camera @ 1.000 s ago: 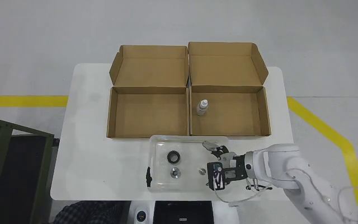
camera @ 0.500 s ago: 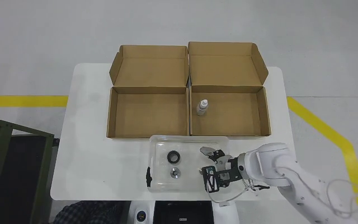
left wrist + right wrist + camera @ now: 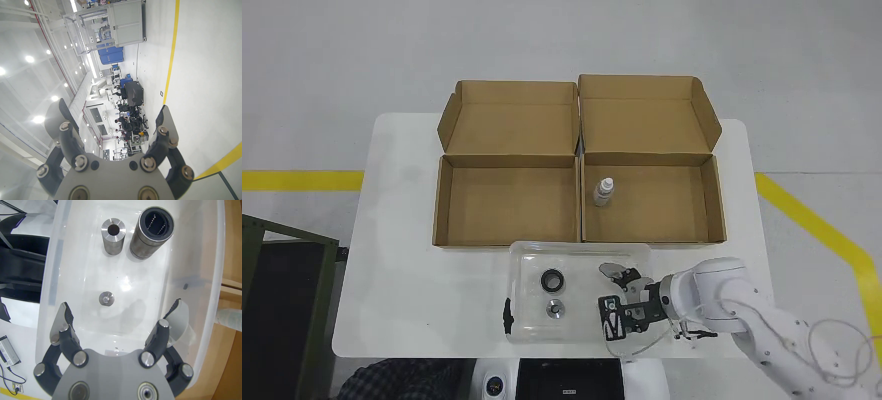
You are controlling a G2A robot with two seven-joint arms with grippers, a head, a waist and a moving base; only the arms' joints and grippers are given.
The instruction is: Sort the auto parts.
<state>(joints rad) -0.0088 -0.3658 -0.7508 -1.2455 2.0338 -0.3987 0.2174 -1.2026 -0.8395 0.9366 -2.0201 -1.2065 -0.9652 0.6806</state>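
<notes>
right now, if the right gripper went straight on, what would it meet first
Probably the small silver stud lying ahead of the right gripper in the clear plastic tray; the bored steel cylinder stands beyond. Depth is unclear: the tray floor may come first.

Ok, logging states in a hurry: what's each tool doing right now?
Left tool: open, empty.
Right tool: open, empty, inside the bin.

White arm (image 3: 742, 308), grey wrist plate (image 3: 117, 370), black-padded fingers (image 3: 65, 314)
</notes>
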